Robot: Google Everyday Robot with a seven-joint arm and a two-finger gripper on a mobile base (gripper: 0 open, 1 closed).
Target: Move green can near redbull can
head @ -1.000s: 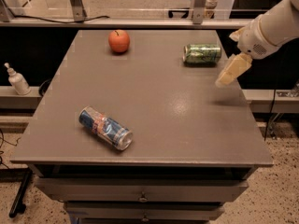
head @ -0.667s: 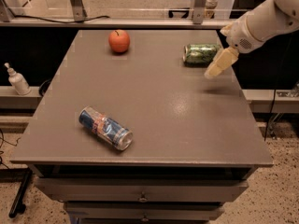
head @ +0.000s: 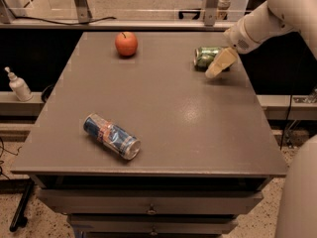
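The green can (head: 205,56) lies on its side at the far right of the grey table (head: 163,108). My gripper (head: 221,63) hangs just in front of and to the right of it, partly covering its right end. The redbull can (head: 111,136) lies on its side near the front left of the table, far from the green can. The white arm (head: 270,16) comes in from the upper right.
A red apple (head: 126,43) sits at the far middle-left of the table. A white bottle (head: 19,85) stands on a ledge left of the table. Drawers are below the table's front edge. A glass rail runs behind the table.
My gripper has moved left and away from me, from right of the green can to right against its right end. The cans and the apple have not moved.
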